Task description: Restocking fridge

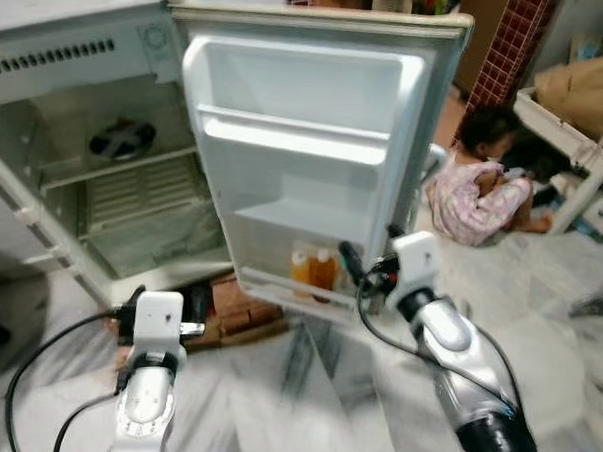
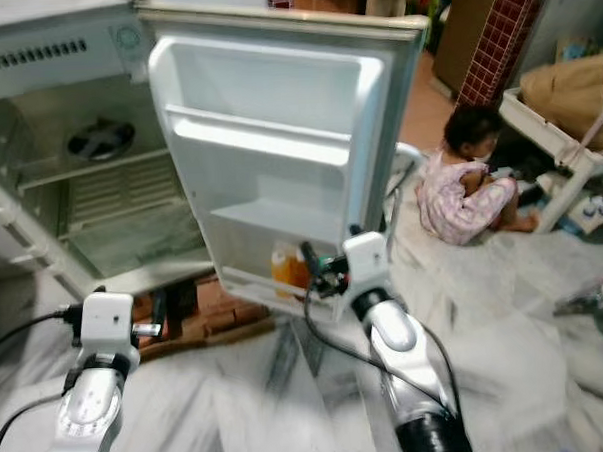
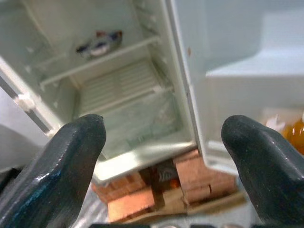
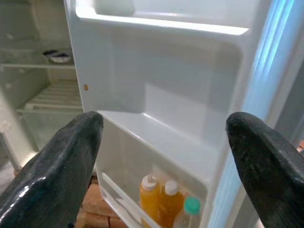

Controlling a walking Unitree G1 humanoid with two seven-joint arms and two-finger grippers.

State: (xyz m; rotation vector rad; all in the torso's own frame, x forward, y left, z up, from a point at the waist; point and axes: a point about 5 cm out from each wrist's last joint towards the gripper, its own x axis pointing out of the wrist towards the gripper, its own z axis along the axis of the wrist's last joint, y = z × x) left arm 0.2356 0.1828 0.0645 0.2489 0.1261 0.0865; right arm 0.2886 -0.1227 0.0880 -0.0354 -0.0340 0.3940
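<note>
Left eye view: open fridge [image 1: 98, 145] on bricks [image 1: 240, 309], marble floor [image 1: 319, 395], both jaws wide apart, empty.

Both silver arms reach forward and are raised in front of the body. The left hand [image 3: 161, 156], with two long black fingers [image 3: 61, 171], is spread wide with nothing between them. The right hand [image 4: 164, 156] is held further forward, its black fingers [image 4: 266, 166] likewise parted and empty.
</note>
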